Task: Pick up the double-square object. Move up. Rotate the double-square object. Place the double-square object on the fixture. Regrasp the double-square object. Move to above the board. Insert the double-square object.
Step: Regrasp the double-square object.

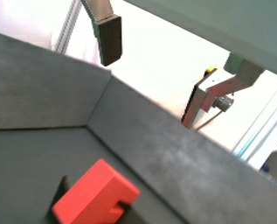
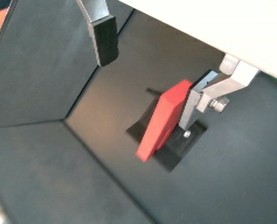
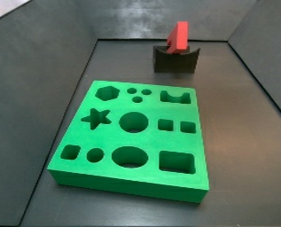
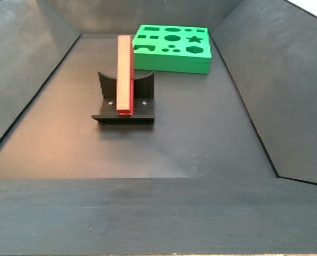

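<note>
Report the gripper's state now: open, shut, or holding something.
Gripper: open and holding nothing, fingers spread apart, seen only in the wrist views. The red double-square object stands upright in the fixture.

Gripper (image 2: 158,66): you see it in both wrist views only, jaws spread wide, nothing between them. One dark-padded finger (image 1: 109,39); opposite silver finger (image 2: 204,96) well away from the red piece, only overlapping it in view.
</note>
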Available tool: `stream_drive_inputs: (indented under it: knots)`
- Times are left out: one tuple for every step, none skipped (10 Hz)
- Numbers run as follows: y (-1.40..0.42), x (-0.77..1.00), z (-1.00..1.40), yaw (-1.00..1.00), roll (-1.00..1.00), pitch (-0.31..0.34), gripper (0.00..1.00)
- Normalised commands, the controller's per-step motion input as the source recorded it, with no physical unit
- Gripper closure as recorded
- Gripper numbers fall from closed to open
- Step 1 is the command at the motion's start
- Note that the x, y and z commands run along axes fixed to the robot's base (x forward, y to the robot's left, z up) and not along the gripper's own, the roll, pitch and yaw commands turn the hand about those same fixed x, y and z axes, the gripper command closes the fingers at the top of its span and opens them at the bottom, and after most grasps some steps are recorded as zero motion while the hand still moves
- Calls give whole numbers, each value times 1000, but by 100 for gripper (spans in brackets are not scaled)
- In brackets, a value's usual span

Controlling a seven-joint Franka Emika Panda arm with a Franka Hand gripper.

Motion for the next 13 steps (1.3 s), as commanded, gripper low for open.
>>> stream_drive_inputs:
  knots:
    - [-57,117,-8,239,646,180,0]
    - [-56,121,-7,251,405,137,0]
    - [-48,119,-3,251,317,114,0]
    - [-47,97,-4,241,207,51,0]
    - [-52,96,-5,233,186,28,0]
    - [-50,98,-7,202,169,7,0]
    - [45,40,-1000,180,152,-161,0]
    - [45,44,-1000,134,150,-171,0]
    - [45,48,-1000,96,141,-187,0]
    - [41,50,-1000,29,103,-199,0]
    - [39,51,-1000,-21,78,-201,0]
    - [40,49,-1000,-70,58,-187,0]
    - [39,49,-1000,-96,52,-168,0]
